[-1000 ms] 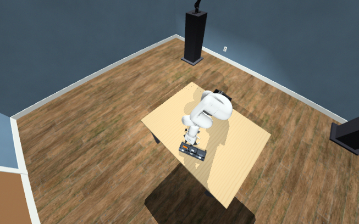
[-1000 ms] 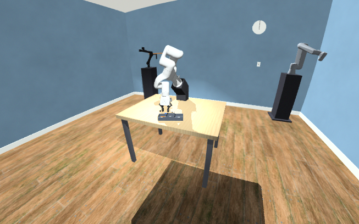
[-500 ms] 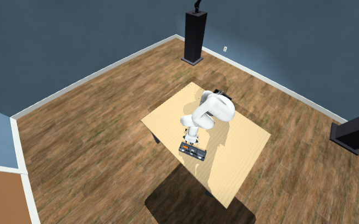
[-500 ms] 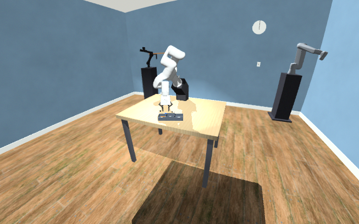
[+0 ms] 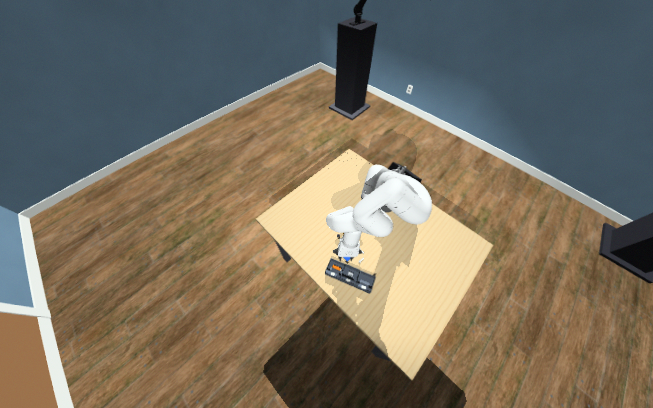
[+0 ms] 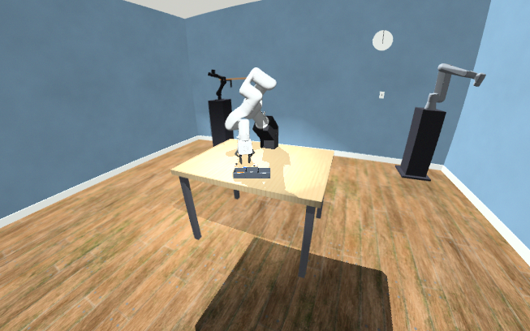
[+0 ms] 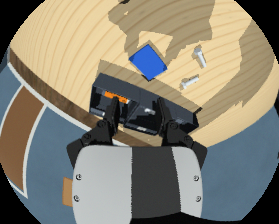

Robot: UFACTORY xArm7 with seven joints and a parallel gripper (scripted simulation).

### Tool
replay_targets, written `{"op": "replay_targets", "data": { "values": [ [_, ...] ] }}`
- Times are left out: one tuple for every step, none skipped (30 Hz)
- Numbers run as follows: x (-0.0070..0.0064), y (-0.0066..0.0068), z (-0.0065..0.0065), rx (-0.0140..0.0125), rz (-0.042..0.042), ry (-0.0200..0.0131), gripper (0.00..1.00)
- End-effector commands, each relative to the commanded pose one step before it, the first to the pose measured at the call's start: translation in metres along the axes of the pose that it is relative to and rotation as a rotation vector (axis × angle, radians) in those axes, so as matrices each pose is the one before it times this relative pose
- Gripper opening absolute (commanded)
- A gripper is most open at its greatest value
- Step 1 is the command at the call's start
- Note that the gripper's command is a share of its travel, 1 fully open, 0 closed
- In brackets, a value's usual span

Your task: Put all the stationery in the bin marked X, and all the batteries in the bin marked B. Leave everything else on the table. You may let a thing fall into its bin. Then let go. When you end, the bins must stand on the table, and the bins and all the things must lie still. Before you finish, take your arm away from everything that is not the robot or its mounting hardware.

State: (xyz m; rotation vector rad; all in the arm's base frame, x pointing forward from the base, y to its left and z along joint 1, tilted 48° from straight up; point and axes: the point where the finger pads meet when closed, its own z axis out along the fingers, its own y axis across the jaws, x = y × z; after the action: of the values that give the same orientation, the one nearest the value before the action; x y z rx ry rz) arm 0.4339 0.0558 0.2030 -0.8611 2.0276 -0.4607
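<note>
The gripper (image 5: 347,259) (image 6: 244,159) (image 7: 137,105) hangs above the counter (image 5: 440,253) (image 6: 299,164) (image 7: 55,42) with its fingers spread and nothing pinched between them, close to the row of dark bins (image 5: 350,276) (image 6: 252,173) (image 7: 165,100) near one long edge. An orange item (image 5: 336,267) (image 7: 113,94) lies in an end compartment; a blue block (image 7: 148,62) and two white bolts (image 7: 200,57) (image 7: 190,82) lie beside the row, on the side away from that edge.
</note>
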Motion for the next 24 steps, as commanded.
{"op": "replay_targets", "data": {
  "values": [
    [0.00226, 0.00107, -0.00168, -0.01827, -0.15467, 0.01504, 0.56],
    [0.00585, 0.00347, -0.0025, -0.0026, -0.02422, 0.0044, 0.56],
    [0.00002, 0.0, 0.00002, -0.00244, -0.02423, 0.00402, 0.56],
    [0.00002, -0.00001, 0.00002, -0.00235, -0.02403, 0.00366, 0.56],
    [0.00001, 0.00001, 0.00001, -0.00284, -0.02393, 0.00301, 0.56],
    [0.00001, 0.00001, 0.00001, -0.00306, -0.024, 0.00308, 0.56],
    [0.00001, 0.00001, 0.00001, -0.00323, -0.02412, 0.0029, 0.56],
    [0.00627, 0.00445, -0.0026, -0.00339, -0.02399, 0.00461, 0.56],
    [0.00002, 0.0, 0.00003, -0.00316, -0.0241, 0.00425, 0.56],
    [0.00002, 0.0, 0.00002, -0.003, -0.02393, 0.00388, 0.56],
    [0.0, 0.0, 0.0, 0.0, 0.0, 0.0, 0.56],
    [0.0, 0.0, 0.0, 0.0, 0.0, 0.0, 0.56],
    [0.00002, 0.00004, 0.00004, -0.0104, -0.07011, 0.00931, 0.56],
    [0.00607, 0.00514, -0.00245, -0.00351, -0.01925, 0.00411, 0.56],
    [0.00047, 0.0004, -0.00022, -0.00339, -0.01996, 0.00388, 0.56],
    [0.00003, 0.0, 0.00002, -0.00354, -0.02235, 0.00382, 0.56],
    [0.00001, 0.00002, 0.00002, -0.00378, -0.02353, 0.00325, 0.56],
    [0.00001, 0.00002, 0.00002, -0.00406, -0.02387, 0.00336, 0.56],
    [0.00001, 0.00001, 0.00001, -0.0042, -0.02402, 0.00319, 0.56],
    [0.0, 0.00001, 0.00001, -0.00383, -0.0215, 0.00259, 0.56],
    [0.00547, 0.00574, -0.00234, -0.00575, -0.02636, 0.0051, 0.56],
    [0.00101, 0.00109, -0.0004, -0.00481, -0.02373, 0.0044, 0.56],
    [0.00067, 0.0008, -0.00003, -0.00448, -0.02363, 0.00401, 0.56],
    [0.00055, 0.00073, -0.00002, -0.00462, -0.02353, 0.00325, 0.56]
  ]
}}
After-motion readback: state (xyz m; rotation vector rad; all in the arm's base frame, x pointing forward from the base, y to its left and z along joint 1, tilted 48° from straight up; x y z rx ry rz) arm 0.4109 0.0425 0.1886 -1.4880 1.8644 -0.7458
